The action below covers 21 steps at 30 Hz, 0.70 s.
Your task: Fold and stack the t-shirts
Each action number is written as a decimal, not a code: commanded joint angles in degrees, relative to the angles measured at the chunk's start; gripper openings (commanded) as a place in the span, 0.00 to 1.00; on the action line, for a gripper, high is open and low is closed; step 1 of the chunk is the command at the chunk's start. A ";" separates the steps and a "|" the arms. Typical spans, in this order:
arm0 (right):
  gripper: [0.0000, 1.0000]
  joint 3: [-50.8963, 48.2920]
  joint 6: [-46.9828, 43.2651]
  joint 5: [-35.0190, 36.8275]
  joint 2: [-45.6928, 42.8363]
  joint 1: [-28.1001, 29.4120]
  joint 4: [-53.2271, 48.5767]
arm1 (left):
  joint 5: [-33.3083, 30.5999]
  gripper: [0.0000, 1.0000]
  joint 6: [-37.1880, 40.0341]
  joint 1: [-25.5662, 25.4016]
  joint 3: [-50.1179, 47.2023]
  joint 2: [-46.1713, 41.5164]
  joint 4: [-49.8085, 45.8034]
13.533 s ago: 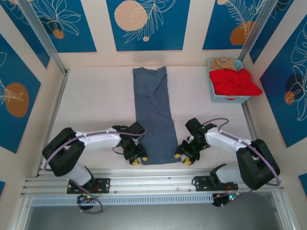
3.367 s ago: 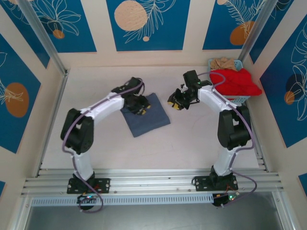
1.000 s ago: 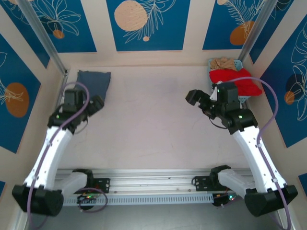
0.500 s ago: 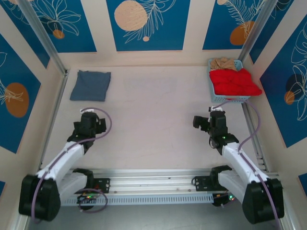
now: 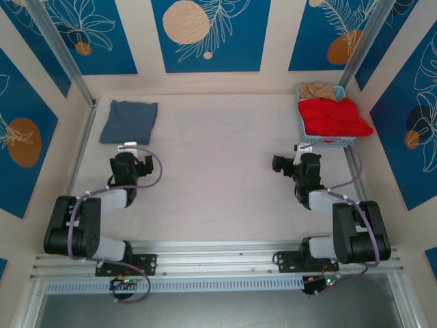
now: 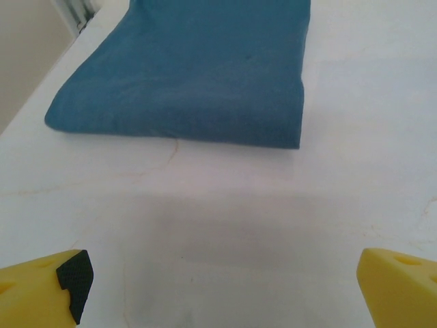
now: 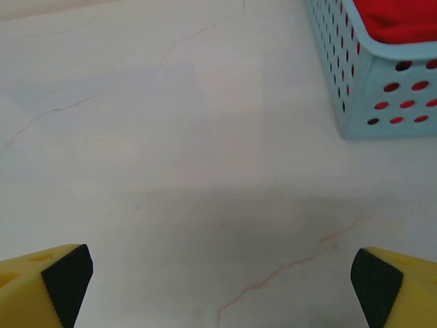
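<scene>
The left arm (image 5: 102, 199) and right arm (image 5: 326, 198) are glossy white shells with bulky black joints, each trailing a looped lavender cable (image 5: 154, 171). The left claw (image 6: 220, 287) and right claw (image 7: 220, 280) end in yellow fingertips (image 6: 397, 288) with black pads (image 6: 75, 279).

**Cam setup: 1 high, 2 low**

Top cam sits above & behind my bases, looking down and fwd over the whole table (image 5: 218, 171) to the back wall. Left wrist cam rides low, v. close to the surface, facing fwd past my left gripper (image 6: 218, 290) at the folded blue shirt (image 6: 184, 68); same shirt sits far-left in top view. Right wrist cam, equally low, faces past my right gripper (image 7: 218, 280) at the basket (image 7: 355, 89) corner; top view has that basket far-right.
</scene>
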 commanded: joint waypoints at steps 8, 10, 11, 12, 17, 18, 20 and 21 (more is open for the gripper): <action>1.00 0.17 -2.12 -7.23 9.89 -3.50 16.39 | 4.68 1.00 2.43 0.10 -3.60 6.18 16.43; 1.00 -0.14 -2.01 -7.62 10.29 -3.71 17.74 | 4.68 1.00 2.31 0.18 -3.33 6.35 16.07; 0.99 0.22 -1.90 -7.50 10.34 -3.81 17.03 | 4.68 1.00 2.31 0.19 -3.31 6.41 15.97; 1.00 0.69 -2.02 -7.14 10.80 -3.61 17.13 | 4.68 1.00 2.26 0.19 -3.38 6.28 16.10; 1.00 1.75 -3.45 -3.81 10.82 -1.69 14.81 | 4.76 1.00 2.30 0.19 -3.39 6.18 16.05; 0.99 1.66 -3.61 -3.62 10.71 -1.48 14.94 | 4.70 1.00 2.46 0.19 -3.48 6.16 16.22; 0.99 1.68 -3.63 -3.57 10.71 -1.47 14.95 | 4.59 1.00 2.56 -0.03 -3.64 6.09 16.34; 0.99 1.69 -3.60 -3.72 10.76 -1.52 14.99 | 4.44 1.00 2.72 -0.15 -3.55 6.09 16.30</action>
